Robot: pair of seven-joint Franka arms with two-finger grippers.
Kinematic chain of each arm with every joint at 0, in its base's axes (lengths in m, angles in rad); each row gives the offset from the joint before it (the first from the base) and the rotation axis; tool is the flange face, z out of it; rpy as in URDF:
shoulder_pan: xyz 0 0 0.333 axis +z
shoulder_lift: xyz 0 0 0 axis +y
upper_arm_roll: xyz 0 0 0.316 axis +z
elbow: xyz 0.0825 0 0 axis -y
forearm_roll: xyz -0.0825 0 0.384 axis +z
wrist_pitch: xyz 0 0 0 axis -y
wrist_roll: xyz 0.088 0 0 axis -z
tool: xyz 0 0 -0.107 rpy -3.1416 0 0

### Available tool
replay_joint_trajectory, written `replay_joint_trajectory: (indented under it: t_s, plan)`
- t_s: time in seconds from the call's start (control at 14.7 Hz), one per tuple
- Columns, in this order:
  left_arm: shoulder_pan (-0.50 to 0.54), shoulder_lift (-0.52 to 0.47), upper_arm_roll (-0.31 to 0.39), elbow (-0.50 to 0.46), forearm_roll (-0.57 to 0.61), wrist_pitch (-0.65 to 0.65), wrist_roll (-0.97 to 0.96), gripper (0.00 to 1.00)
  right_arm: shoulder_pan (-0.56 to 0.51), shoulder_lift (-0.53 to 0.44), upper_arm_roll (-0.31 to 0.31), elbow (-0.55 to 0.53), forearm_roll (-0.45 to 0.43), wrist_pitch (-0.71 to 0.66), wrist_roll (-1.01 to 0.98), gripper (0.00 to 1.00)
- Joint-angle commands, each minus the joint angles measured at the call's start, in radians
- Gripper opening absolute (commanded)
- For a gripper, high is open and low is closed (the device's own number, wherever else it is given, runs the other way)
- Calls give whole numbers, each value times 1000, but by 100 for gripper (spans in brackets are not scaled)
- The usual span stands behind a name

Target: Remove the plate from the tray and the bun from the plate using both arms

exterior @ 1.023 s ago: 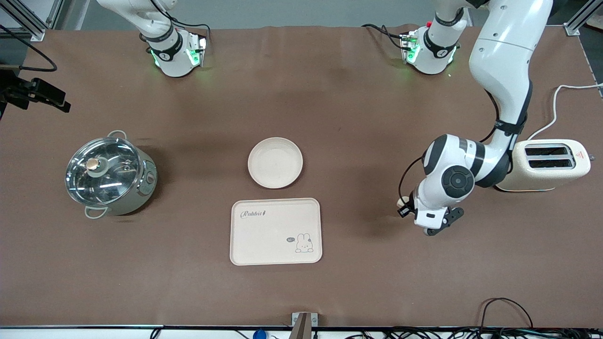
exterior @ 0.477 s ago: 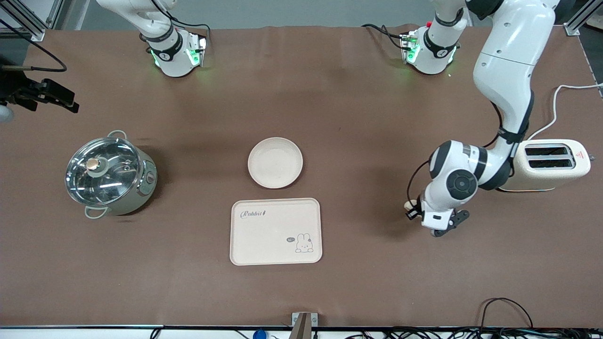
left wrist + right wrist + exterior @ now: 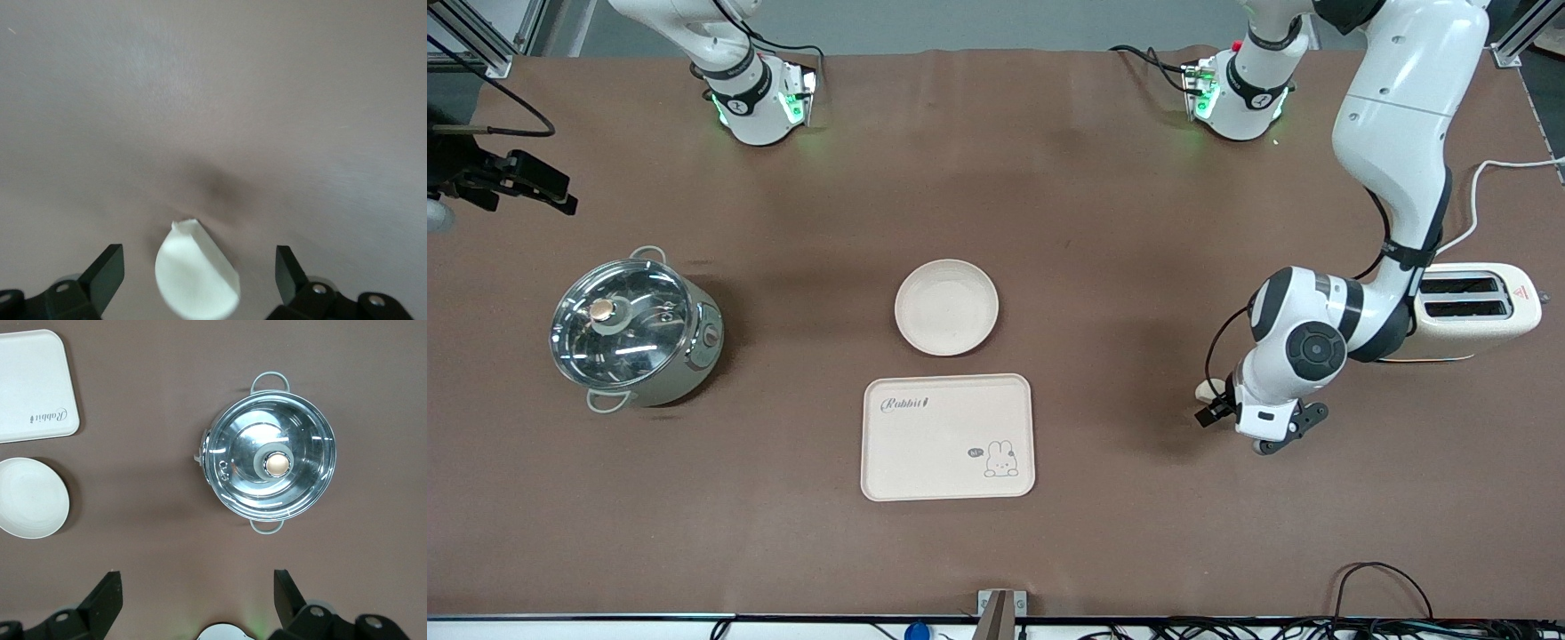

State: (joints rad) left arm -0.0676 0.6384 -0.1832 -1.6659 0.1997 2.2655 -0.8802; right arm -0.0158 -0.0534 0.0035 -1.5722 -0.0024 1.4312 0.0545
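Note:
The round cream plate sits on the brown table mid-way along it, just farther from the front camera than the tray; it also shows in the right wrist view. The small pale bun lies on the table toward the left arm's end. My left gripper is low over it. In the left wrist view the bun sits between the wide-open fingers, touching neither. My right gripper hangs high over the right arm's end of the table, open and empty.
A rectangular cream tray with a rabbit drawing lies beside the plate, nearer the camera. A steel pot with a glass lid stands toward the right arm's end. A cream toaster stands beside the left arm's elbow.
The left arm's hand has shifted toward the left arm's end of the table and slightly lower in view. The right gripper crept a little inward from the view's edge. Plate, tray and pot are unmoved.

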Motion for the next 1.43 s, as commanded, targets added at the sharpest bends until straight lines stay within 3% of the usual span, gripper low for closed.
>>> replay_joint_trajectory:
  t_s: [0.0, 0.34, 0.89, 1.23, 1.36]
  plan:
    - [2, -92, -15, 89, 20, -183, 71, 100, -4, -14, 0, -22, -2, 17, 18, 100]
    - [43, -215, -9, 222, 14, -356, 375, 100, -1, -13, 1, -20, -2, 32, 36, 100]
    - [101, -451, -10, 225, -29, -532, 743, 100, -3, -14, 0, -40, -4, 18, 85, 100]
    - [101, -543, 30, 219, -112, -639, 842, 100, -4, -16, -2, -55, -13, 15, 94, 100]
    - [104, -574, 42, 209, -132, -669, 894, 100, -4, -17, -2, -60, -54, 21, 94, 100]
